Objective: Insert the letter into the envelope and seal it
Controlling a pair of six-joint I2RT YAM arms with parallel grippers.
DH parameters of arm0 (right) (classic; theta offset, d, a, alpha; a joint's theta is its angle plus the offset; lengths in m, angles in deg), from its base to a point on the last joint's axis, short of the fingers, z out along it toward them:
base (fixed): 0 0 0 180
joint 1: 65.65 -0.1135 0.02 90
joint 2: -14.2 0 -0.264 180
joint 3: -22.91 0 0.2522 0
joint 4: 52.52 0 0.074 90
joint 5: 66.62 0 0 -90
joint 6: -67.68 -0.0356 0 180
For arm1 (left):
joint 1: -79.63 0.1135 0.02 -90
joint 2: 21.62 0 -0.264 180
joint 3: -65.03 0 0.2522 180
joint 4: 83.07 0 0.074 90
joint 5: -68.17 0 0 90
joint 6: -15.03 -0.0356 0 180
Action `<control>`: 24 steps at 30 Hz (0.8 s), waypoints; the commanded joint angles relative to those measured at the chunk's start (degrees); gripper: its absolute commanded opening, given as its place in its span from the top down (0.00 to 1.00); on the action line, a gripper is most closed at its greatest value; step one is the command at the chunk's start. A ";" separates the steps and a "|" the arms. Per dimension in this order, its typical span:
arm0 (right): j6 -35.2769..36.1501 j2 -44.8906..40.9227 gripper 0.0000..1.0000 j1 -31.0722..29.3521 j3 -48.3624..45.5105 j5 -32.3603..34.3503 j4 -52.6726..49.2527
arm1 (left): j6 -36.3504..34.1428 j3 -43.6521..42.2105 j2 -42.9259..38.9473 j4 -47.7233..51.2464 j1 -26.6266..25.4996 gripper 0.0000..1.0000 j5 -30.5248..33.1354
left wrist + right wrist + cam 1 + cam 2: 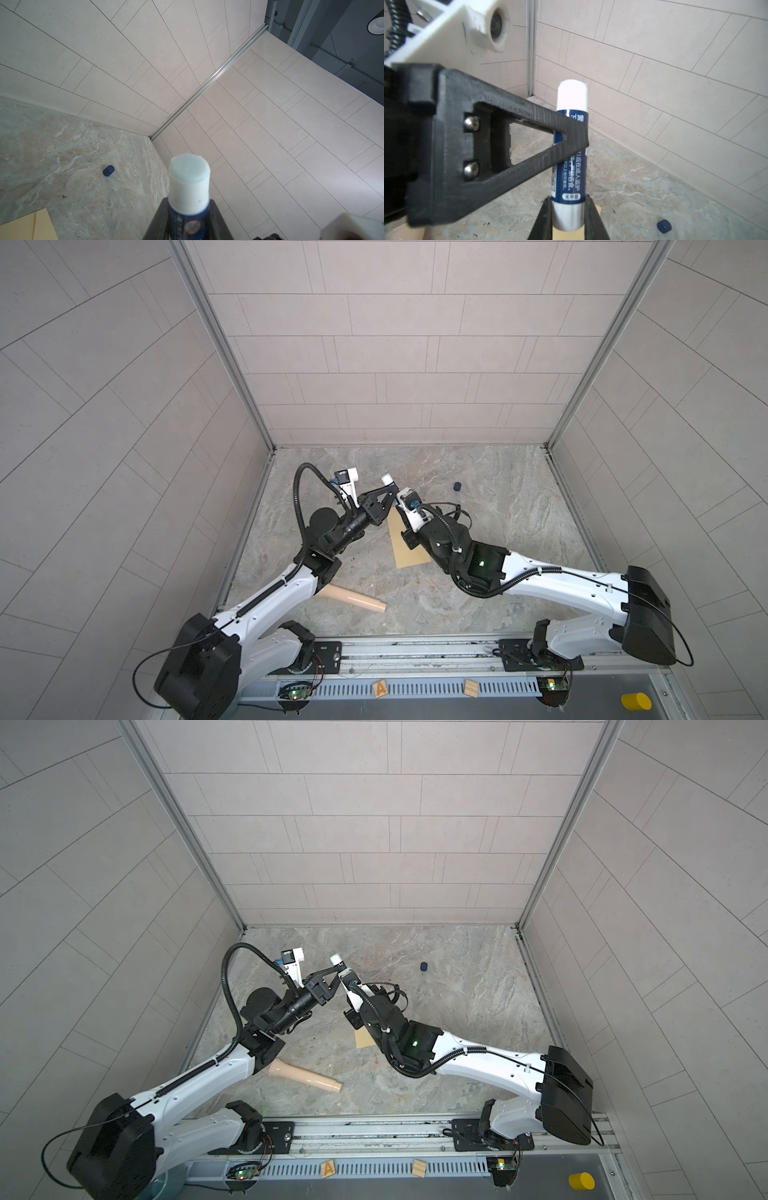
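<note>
The left gripper (571,138) is pinching the glue stick (570,176) across its blue middle, while the right gripper (568,209) is clamping the same stick at its base. Both pairs of jaws are pressing on the tube and holding it above the table (519,497). The stick's dark blue cap (108,170) is lying on the marbled surface, well apart.

The envelope (409,547) is lying flat beneath the right wrist, largely covered by that arm. The letter is showing in none of the 4 views, so I cannot tell whether it is inside.

I am judging the envelope light, thin and floppy, likely to slide on the smooth stone. Pinning its body flat, clear of the flap, looks safest.

The left wrist view is showing the bare glue face and a fold line on the envelope. The right wrist view is showing both grips at once.
</note>
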 commanded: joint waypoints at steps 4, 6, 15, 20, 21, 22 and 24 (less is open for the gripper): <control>5.21 -0.12 1.00 -2.52 1.49 0.53 1.13 | -2.28 0.17 0.71 1.06 0.10 1.00 1.46; 3.28 -1.62 0.94 -1.85 1.19 -1.87 0.13 | -2.42 0.52 0.52 1.47 0.05 1.00 0.88; -18.57 -10.89 0.43 12.76 -7.22 -35.88 3.84 | -2.18 2.52 -2.55 2.60 0.16 1.00 -0.93; -33.95 -12.16 0.29 19.80 -14.03 -48.41 17.65 | 0.68 2.97 -3.29 -0.21 0.15 1.00 -1.57; -36.22 -11.66 0.28 20.62 -14.52 -49.93 19.59 | 1.33 2.98 -3.22 -0.76 0.15 1.00 -1.74; -39.26 -10.88 0.28 21.47 -14.84 -51.85 21.99 | 1.88 3.07 -3.17 -1.65 0.14 1.00 -1.93; -45.45 -8.83 0.28 22.83 -15.22 -55.72 28.15 | 2.91 3.06 -2.85 -2.84 0.14 1.00 -2.25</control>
